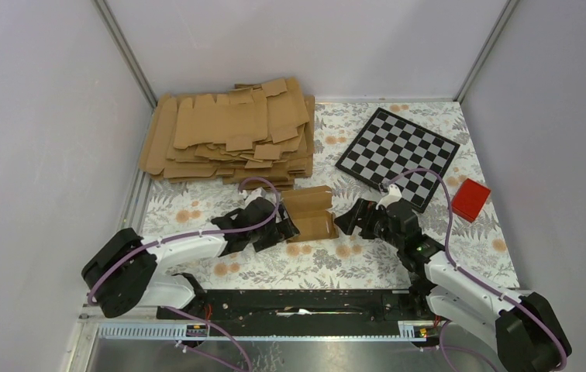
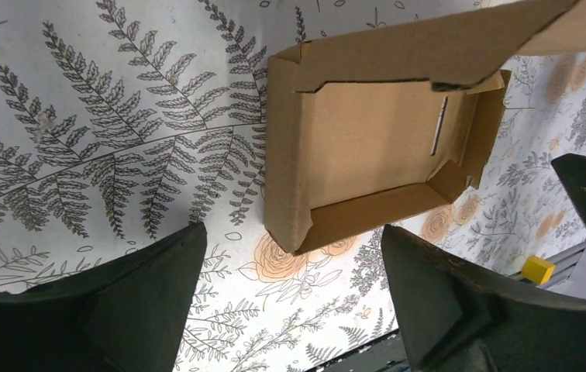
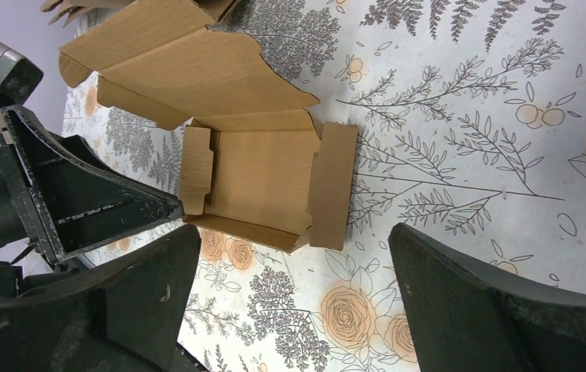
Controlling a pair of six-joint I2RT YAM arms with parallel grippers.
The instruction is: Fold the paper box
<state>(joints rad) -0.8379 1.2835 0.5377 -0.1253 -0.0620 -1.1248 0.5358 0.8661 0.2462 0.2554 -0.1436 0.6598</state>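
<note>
Paper box (image 1: 309,215) half-formed, top open. Left gripper (image 1: 280,225), right gripper (image 1: 348,221) gape empty alongside; best approach level, press walls square.

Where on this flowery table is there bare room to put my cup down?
Bare cloth lies between the paper box and the arms' bases, and at left, just nearer than the pile of cardboard blanks. Crowded: around the box, flanked by left fingers and right fingers; checkerboard and red block fill the right.
</note>
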